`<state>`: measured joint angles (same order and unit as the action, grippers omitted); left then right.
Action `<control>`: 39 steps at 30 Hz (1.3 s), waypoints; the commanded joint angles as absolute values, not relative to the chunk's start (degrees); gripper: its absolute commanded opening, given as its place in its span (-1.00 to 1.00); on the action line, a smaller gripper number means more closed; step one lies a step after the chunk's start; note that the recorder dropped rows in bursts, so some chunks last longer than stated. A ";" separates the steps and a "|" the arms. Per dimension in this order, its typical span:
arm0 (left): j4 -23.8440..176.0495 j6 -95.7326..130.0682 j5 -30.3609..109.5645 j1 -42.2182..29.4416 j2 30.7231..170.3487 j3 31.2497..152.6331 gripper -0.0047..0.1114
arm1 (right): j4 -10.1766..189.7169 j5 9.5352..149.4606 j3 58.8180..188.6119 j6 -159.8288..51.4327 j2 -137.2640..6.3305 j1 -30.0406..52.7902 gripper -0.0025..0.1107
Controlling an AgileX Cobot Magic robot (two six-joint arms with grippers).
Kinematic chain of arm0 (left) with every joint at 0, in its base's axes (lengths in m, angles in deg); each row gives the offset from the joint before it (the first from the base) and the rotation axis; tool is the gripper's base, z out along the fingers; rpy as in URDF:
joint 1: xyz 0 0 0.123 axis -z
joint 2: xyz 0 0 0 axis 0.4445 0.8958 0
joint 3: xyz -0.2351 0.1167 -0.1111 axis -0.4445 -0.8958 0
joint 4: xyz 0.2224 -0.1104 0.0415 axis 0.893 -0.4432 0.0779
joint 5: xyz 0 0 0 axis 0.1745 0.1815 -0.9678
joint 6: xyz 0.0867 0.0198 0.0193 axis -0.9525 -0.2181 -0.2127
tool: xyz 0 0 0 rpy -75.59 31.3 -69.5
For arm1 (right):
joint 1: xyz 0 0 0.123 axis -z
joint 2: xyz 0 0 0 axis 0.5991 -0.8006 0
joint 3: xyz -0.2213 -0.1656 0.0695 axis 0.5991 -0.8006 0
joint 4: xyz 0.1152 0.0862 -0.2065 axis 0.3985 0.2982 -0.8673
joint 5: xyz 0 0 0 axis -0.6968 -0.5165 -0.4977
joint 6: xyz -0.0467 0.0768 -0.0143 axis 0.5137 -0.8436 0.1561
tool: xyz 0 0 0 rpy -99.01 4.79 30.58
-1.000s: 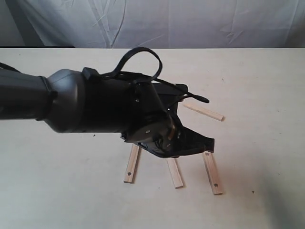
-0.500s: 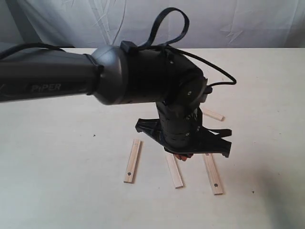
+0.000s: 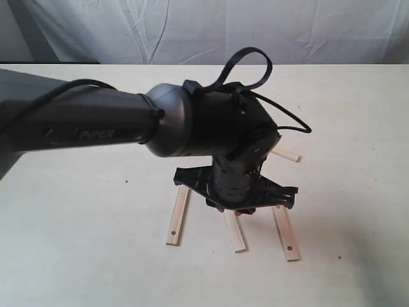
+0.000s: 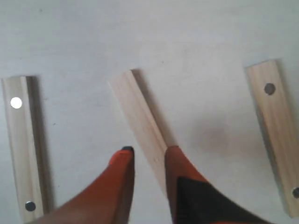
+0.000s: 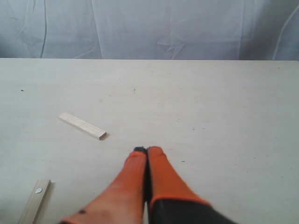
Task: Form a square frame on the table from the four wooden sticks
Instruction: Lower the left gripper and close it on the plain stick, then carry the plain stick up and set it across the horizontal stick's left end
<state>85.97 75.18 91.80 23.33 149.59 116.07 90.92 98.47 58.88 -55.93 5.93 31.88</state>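
Four wooden sticks lie apart on the table [image 3: 77, 256]; no square frame shows. A holed stick [image 3: 177, 215] lies left, a plain stick [image 3: 234, 233] in the middle, a second holed stick [image 3: 285, 232] right, and another plain stick [image 3: 285, 154] farther back. My left gripper [image 3: 241, 211] points down over the middle plain stick [image 4: 140, 114], open [image 4: 147, 150], with a finger on either side of the stick's end. The holed sticks [image 4: 22, 147] [image 4: 275, 135] flank it. My right gripper [image 5: 147, 150] is shut and empty above bare table, out of the exterior view.
The dark left arm [image 3: 128, 128] spans the table's left half and hides part of the middle. A wrinkled white cloth [image 3: 255, 29] hangs behind the table's far edge. The right wrist view shows a plain stick [image 5: 82, 126] and a holed stick's end [image 5: 36, 200].
The left arm has swung its wrist from a slanted pose to pointing straight down, and the gripper has dropped slightly, still above the near end of the middle plain stick. The sticks have not moved.
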 commanded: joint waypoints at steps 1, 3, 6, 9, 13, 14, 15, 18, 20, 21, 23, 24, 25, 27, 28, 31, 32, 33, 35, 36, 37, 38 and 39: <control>85.86 75.56 89.71 24.09 150.40 113.99 -0.19 | 90.99 98.01 58.82 -56.00 6.33 32.19 -0.95; 86.09 75.56 88.26 24.40 150.40 113.29 -0.13 | 90.99 98.01 58.82 -56.00 6.33 32.19 -0.95; 86.22 76.01 85.12 24.55 150.40 112.34 -0.10 | 90.99 98.01 58.82 -56.00 6.33 32.19 -0.95; 86.97 77.12 84.32 24.55 150.90 112.08 -0.10 | 90.99 98.01 58.82 -56.00 6.33 32.19 -0.95; 87.42 78.20 84.49 24.55 152.05 112.08 -0.10 | 90.99 98.18 58.82 -56.00 6.33 32.19 -0.95; 87.42 78.53 84.40 24.55 152.29 112.08 -0.10 | 90.99 98.18 58.82 -56.00 6.33 32.19 -0.95; 87.42 78.95 84.26 24.55 152.42 112.08 -0.10 | 90.99 98.18 58.82 -56.00 6.33 32.19 -0.95; 87.87 79.22 84.40 24.55 152.88 112.08 -0.11 | 90.99 98.18 58.82 -56.00 6.33 32.19 -0.95; 88.10 78.83 84.84 24.55 153.34 112.08 -0.14 | 90.99 98.18 58.82 -56.00 6.33 32.19 -0.95; 87.38 77.38 84.84 24.55 153.36 112.08 -0.19 | 90.99 98.18 58.82 -56.00 6.33 32.19 -0.95; 86.39 74.96 84.39 24.55 153.90 111.60 -0.37 | 90.99 98.18 58.82 -56.00 6.33 32.19 -0.95; 86.15 74.17 84.39 24.55 154.15 111.37 -0.47 | 90.99 98.18 58.82 -56.00 6.33 32.19 -0.95; 86.06 74.18 84.51 24.55 154.40 111.26 -0.55 | 90.99 98.18 58.82 -56.00 6.33 32.19 -0.95; 87.02 74.05 84.66 24.55 154.40 111.13 -0.73 | 90.99 98.18 58.82 -56.00 6.33 32.19 -0.95; 88.03 73.87 84.66 24.55 154.40 111.13 -0.80 | 90.99 98.18 58.82 -56.00 6.33 32.19 -0.95; 91.04 70.53 84.66 24.42 153.03 111.24 -0.92 | 90.99 98.18 58.82 -56.00 6.33 32.19 -0.95; 93.11 70.20 84.66 24.30 152.43 111.50 -0.92 | 90.99 98.18 58.82 -56.00 6.33 32.19 -0.95; 95.06 70.20 84.66 24.14 151.74 111.73 -0.92 | 90.99 98.06 58.82 -56.00 6.33 32.19 -0.95; 97.89 69.98 84.66 23.47 150.61 112.82 -0.92 | 90.99 98.06 58.82 -56.00 6.33 32.19 -0.95; 99.02 68.48 84.38 23.25 149.95 113.58 -0.92 | 90.99 98.06 58.82 -56.00 6.33 32.19 -0.95; 99.56 65.86 84.37 22.94 149.32 114.45 -0.92 | 90.99 98.06 58.82 -56.00 6.33 32.19 -0.95; 99.95 62.57 84.29 22.78 148.81 115.42 -0.92 | 90.99 98.06 58.82 -56.00 6.33 32.19 -0.95; 100.09 59.03 84.01 22.50 148.43 116.40 -0.92 | 90.99 98.06 58.82 -56.00 6.33 32.19 -0.95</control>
